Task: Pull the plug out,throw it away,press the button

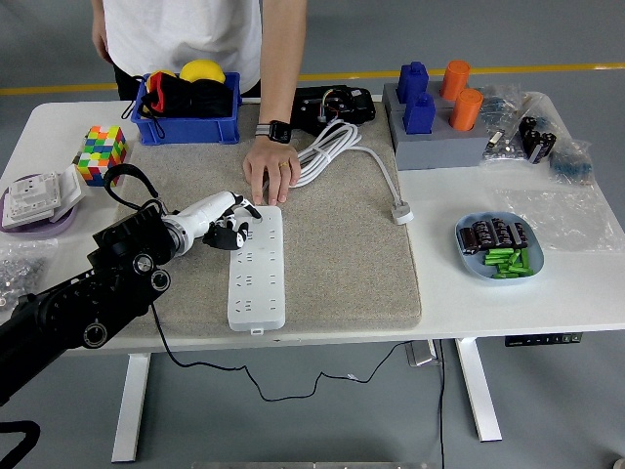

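Observation:
A white power strip (258,272) lies lengthwise on the grey mat (332,254). My left hand (230,229), white with black fingertips, is at the strip's far left corner. Its fingers are curled down onto the strip's end and hold nothing. A person's hand (268,174) rests on the mat, its fingertips touching the strip's far end. The white plug (401,212) lies loose on the mat to the right, and its cable runs back to a coil (327,149). My right arm is not in view.
A blue bin (187,107) with a yellow ball stands at the back left, with a colourful cube (102,153) and a purple dish (37,205) beside it. A grey stand with blue and orange pegs (435,112) is at the back right. A blue tray of small parts (499,247) is at the right.

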Controlling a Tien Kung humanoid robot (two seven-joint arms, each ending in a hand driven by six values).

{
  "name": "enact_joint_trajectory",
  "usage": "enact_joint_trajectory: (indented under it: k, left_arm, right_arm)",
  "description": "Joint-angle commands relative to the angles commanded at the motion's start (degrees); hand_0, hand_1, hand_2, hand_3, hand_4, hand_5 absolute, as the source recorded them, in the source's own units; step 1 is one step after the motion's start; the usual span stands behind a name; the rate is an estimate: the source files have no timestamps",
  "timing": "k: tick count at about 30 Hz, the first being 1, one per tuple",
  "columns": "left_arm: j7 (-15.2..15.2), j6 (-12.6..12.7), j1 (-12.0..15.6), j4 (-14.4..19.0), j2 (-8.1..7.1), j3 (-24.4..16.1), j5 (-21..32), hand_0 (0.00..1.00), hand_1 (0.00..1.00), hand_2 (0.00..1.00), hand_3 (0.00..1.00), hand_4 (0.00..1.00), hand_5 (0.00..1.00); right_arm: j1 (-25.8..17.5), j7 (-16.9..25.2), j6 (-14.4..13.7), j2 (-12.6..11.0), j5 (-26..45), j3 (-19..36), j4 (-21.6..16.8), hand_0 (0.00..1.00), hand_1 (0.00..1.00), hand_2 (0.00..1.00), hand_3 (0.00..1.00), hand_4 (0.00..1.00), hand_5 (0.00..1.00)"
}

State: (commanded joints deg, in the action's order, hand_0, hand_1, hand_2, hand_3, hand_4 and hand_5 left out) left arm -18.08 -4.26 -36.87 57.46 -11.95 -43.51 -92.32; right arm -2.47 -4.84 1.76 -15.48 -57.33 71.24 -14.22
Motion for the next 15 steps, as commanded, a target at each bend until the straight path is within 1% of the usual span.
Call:
enact_joint_trajectory:
  k: [3, 8, 15]
  left_arm:
    - [-0.2, -0.1, -0.1, 0.2, 0.00, -0.5, 0.3, 0.021, 0.038, 0.146, 0.684, 0.237, 0.002]
    - [-0.6, -0.5, -0.3, -0.6, -0.22, 1.4, 0.9, 0.022, 0.038, 0.145, 0.682, 0.237, 0.002]
    - [-0.5, -0.6, -0.4, -0.2, -0.34, 1.6, 1.2, 0.022, 0.038, 0.145, 0.681, 0.237, 0.002]
  right_arm:
    - [0.0, 0.0, 0.0, 0.1, 0.0, 0.0, 0.0, 0.728, 0.678, 0.658, 0.642, 0.740, 0.583]
    - [-0.1, 0.0, 0.0, 0.1, 0.0, 0.0, 0.0, 0.728, 0.678, 0.659, 0.641, 0.740, 0.582]
    - [0.0, 0.0, 0.0, 0.1, 0.0, 0.1, 0.0, 0.728, 0.678, 0.659, 0.642, 0.741, 0.581]
